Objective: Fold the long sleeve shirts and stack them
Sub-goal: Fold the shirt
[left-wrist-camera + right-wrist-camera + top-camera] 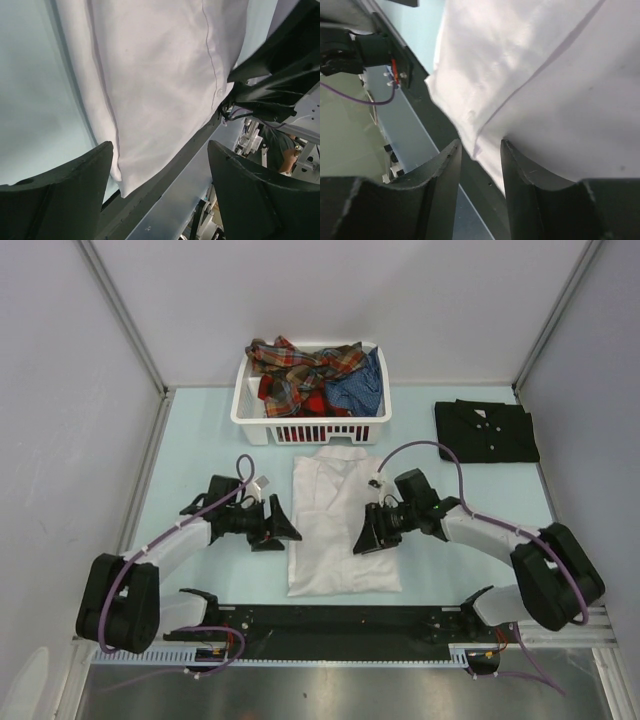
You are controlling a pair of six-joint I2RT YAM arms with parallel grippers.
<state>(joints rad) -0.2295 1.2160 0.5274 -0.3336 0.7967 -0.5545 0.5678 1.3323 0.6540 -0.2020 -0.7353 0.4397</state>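
Only overhead: black shirt [486,430], basket [311,425] w/ plaids [300,370].

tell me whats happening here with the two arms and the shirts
A white shirt lies flat mid-table, no sleeves sticking out. The left fingers stand open at its left edge; the right fingers sit closer together over its right half, grip unclear. A black shirt lies folded far right; plaid and blue shirts wait in the basket.
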